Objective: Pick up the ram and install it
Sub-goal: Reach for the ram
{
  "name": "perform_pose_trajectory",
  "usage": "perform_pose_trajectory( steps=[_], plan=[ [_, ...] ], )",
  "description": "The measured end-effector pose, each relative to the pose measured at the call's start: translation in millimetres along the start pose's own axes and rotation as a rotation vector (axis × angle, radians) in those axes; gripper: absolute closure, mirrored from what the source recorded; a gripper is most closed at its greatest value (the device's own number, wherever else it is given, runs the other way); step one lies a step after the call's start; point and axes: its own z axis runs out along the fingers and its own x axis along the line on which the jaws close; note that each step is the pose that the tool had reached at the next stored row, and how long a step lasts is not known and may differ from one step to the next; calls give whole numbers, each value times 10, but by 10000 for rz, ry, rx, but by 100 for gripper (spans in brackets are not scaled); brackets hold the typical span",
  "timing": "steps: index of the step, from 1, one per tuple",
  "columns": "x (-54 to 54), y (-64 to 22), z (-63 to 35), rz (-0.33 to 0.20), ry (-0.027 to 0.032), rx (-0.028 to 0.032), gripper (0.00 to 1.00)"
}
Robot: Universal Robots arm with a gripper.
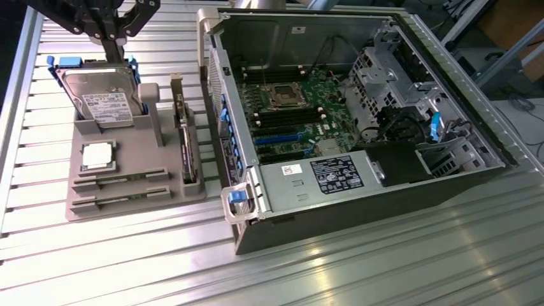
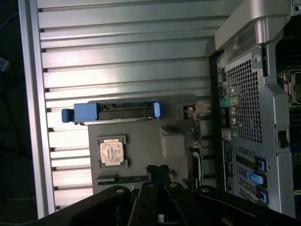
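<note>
The hand (image 1: 114, 52) hangs narrow and empty over the hard drive (image 1: 100, 95), at the grey tray's (image 1: 151, 148) 12 o'clock end. The ram (image 1: 119, 181) lies slotted at the tray's 6 o'clock end, on the counter (image 1: 357, 274).

A silver metal table (image 1: 357, 274) with long raised ribs running across its top, bright with reflected light; a plain rail edges it at the exterior view's left; two things stand directly on it. Toward the exterior view's left, a flat grey parts holder (image 1: 144, 159) with moulded slots and pockets; just beside it, toward the exterior view's right, a dark desktop computer case (image 1: 365, 213) lying on its side, open face upward; bare ribbed surface surrounds both.
</note>
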Motion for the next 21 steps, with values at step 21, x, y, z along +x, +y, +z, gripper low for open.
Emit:
perform_pose_trajectory(
  steps=[21],
  plan=[
    [-6, -83, -4, 0, 0, 0, 89]
  ],
)
